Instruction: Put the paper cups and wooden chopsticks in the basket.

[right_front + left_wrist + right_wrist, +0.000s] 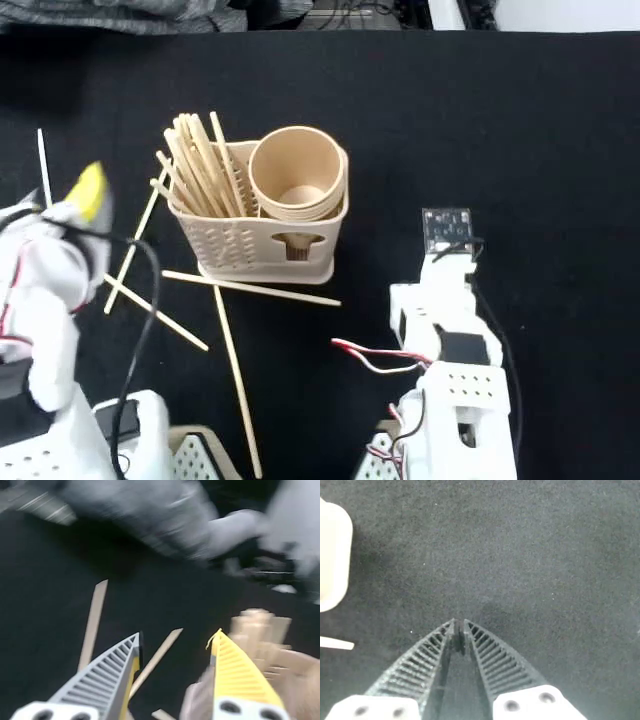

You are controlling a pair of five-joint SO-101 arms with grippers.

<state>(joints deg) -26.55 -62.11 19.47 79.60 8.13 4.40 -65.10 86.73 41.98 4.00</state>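
Basket: stands upright near the middle of the black table cloth. You'll see two compartments.
- One compartment holds the stacked paper cups, mouths up, nested one in another.
- The other holds a bundle of wooden chopsticks, leaning with their ends above the rim.

Loose chopsticks on the cloth, outside the basket:
- one lies across just in front of the basket's base;
- one runs from there toward the near table edge;
- one lies slanted on the bundle side of the basket;
- one lies beside the basket wall on that same side.

Left gripper: sits on the bundle side of the basket, near the loose sticks. In its wrist view the left gripper has its jaws apart, and a chopstick end shows in the gap. It lies well below and touches neither finger. The basket with its bundle sits just beyond the yellow finger.

Right gripper: fingers pressed together with nothing between them, over bare cloth. The right arm is on the cup side, apart from the basket. Its wrist view catches a basket corner and one chopstick tip.
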